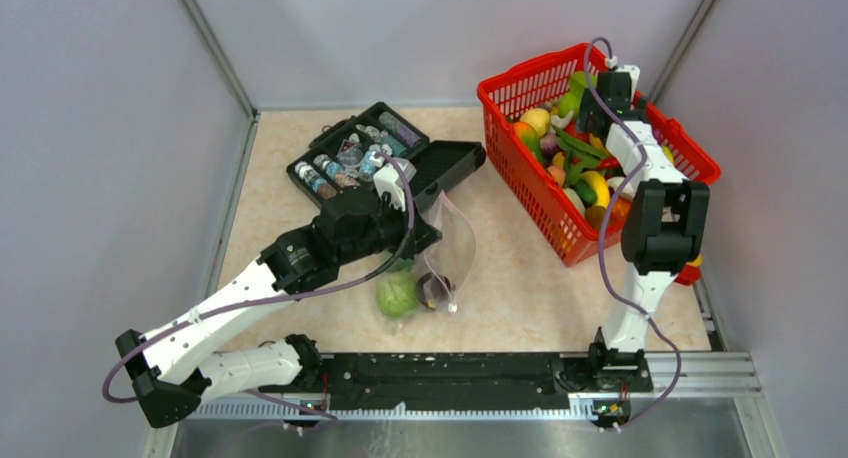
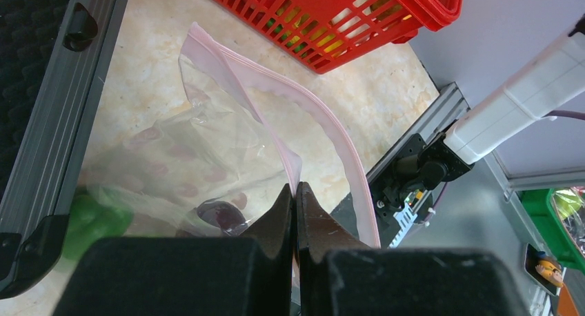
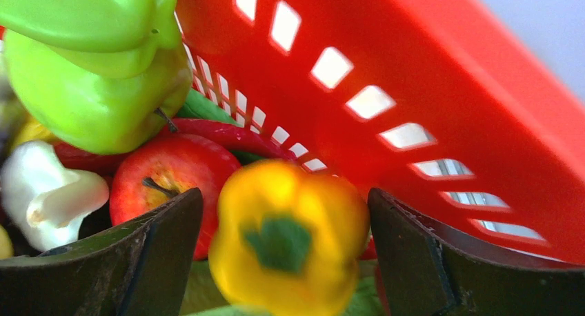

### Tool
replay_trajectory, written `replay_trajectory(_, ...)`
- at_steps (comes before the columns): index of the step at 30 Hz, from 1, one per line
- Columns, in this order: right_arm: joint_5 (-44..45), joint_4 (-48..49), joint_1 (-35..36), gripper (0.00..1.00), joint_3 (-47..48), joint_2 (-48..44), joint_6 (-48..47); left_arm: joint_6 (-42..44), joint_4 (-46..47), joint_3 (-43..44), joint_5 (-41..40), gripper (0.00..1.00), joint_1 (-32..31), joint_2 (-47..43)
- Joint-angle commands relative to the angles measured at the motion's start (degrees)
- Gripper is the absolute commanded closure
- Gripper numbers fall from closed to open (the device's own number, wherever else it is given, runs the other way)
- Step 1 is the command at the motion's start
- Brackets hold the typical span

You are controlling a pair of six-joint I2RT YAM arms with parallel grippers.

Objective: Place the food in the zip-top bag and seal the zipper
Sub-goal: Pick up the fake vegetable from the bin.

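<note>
The clear zip-top bag point(image 1: 452, 246) lies mid-table with a green cabbage point(image 1: 397, 294) and a dark purple fruit point(image 1: 436, 290) inside. My left gripper point(image 2: 296, 188) is shut on the near lip of the pinkish zipper point(image 2: 331, 126). The other lip curves away, so the mouth gapes. The purple fruit point(image 2: 221, 214) shows through the bag point(image 2: 207, 143). My right gripper point(image 3: 284, 219) is down in the red basket point(image 3: 414, 67), open, with a blurred yellow pepper point(image 3: 290, 240) between its fingers. A slim gap shows at the left finger. In the top view the right gripper point(image 1: 592, 116) is over the basket.
The red basket point(image 1: 530, 78) at the back right holds several more toy foods, among them a red apple point(image 3: 169, 171) and a green pepper point(image 3: 90, 88). An open black case point(image 1: 355, 158) of small bottles sits behind the bag. A metal rail point(image 1: 450, 378) runs along the near edge.
</note>
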Motion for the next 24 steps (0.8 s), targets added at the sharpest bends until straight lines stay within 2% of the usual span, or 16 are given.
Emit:
replay_trajectory(1,4.01,-2.49,0.44,0.18,2.28,4.40,-0.15,0.99,0.91,0.87,0.08,1.00,-0.13,0.28)
replay_trajectory(7,-0.08,1.01,0.49,0.42,-3.04,0.69,0.72,0.58,1.03,0.60,-0.30,1.00,-0.09,0.13)
replay_trajectory(10,-2.12,2.51,0.53,0.50,-5.40,-2.60,1.38,0.58,0.98,0.71,-0.17,1.00,-0.09,0.29)
replay_trajectory(14,-8.37,5.08,0.49,0.56,-8.73,-9.27,2.73,0.41,0.98,0.52,-0.14,1.00,-0.09,0.17)
replay_trajectory(24,-31.71,12.18,0.49,0.54,-21.53,-23.27,7.74,0.14,0.71,0.20,-0.93,1.00,-0.08,-0.37)
